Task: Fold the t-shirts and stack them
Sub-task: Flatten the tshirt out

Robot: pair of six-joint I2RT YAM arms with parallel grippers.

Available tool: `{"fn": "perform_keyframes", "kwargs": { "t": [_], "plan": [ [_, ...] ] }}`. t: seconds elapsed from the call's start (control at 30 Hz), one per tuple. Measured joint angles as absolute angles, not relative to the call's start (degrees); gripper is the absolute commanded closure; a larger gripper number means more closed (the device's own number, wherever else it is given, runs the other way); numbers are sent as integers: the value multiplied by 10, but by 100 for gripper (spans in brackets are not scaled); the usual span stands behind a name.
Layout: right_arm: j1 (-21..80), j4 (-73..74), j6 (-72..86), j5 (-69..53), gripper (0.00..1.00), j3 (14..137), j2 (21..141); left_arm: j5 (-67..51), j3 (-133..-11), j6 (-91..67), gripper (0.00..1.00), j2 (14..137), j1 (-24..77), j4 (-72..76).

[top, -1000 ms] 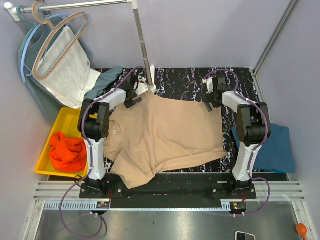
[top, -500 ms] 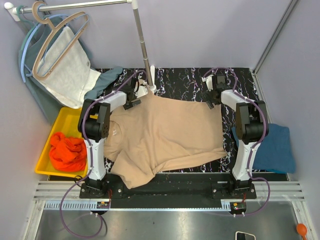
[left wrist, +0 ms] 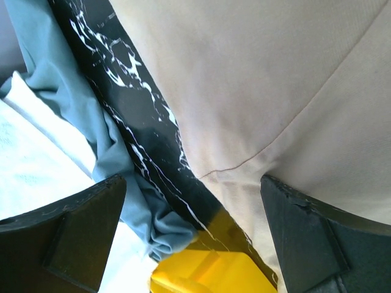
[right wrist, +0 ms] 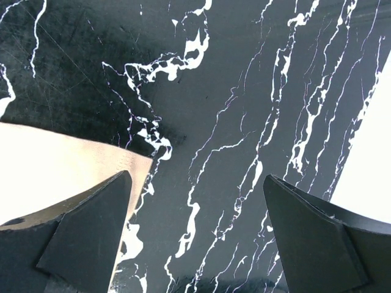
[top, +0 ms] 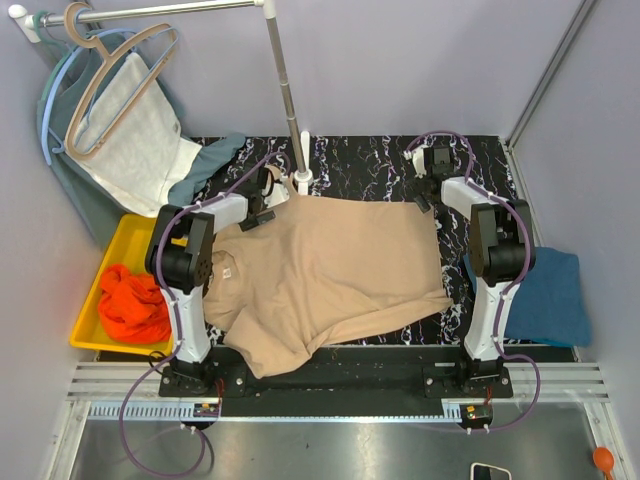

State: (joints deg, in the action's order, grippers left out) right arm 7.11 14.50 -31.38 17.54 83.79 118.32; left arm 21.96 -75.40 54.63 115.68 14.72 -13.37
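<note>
The beige-tan t-shirt (top: pixel 330 265) lies spread on the black marble table (top: pixel 375 160), with its near sleeve hanging over the front edge. My left gripper (top: pixel 264 190) is open and empty over the shirt's far left edge. In the left wrist view my left gripper (left wrist: pixel 192 235) has the shirt (left wrist: pixel 275 91) under its right finger. My right gripper (top: pixel 424 190) is open and empty by the far right corner. In the right wrist view my right gripper (right wrist: pixel 195 238) is over bare table, with the shirt corner (right wrist: pixel 61 165) at its left finger. The orange-red t-shirt (top: pixel 133 303) sits crumpled in a yellow bin (top: pixel 112 245). The teal-blue t-shirt (top: pixel 548 292) lies right of the table.
A clothes rack pole (top: pixel 285 90) stands at the table's far edge by my left gripper. A white cloth (top: pixel 140 135) and a grey-green garment (top: pixel 212 163) hang at far left, the garment trailing onto the table (left wrist: pixel 91 134). The yellow bin's corner (left wrist: pixel 208 274) is below my left gripper.
My right gripper has moved a little toward the far edge of the table, my left a little toward the near edge. The shirt's far edge now lies flatter and straighter.
</note>
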Motion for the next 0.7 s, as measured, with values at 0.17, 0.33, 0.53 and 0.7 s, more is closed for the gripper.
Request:
{"fn": "perform_keyframes", "kwargs": {
  "t": [0.17,0.33,0.53,0.7],
  "plan": [
    [71,143,-314,173,2,838,1184,227,-745,546,1,1151,147,-132],
    [72,144,-308,164,2,838,1184,227,-750,541,1,1151,147,-140],
    [82,149,-298,153,2,838,1184,214,-802,510,1,1151,149,-185],
    [102,152,-294,147,2,838,1181,206,-830,500,1,1140,161,-187]
  ]
}}
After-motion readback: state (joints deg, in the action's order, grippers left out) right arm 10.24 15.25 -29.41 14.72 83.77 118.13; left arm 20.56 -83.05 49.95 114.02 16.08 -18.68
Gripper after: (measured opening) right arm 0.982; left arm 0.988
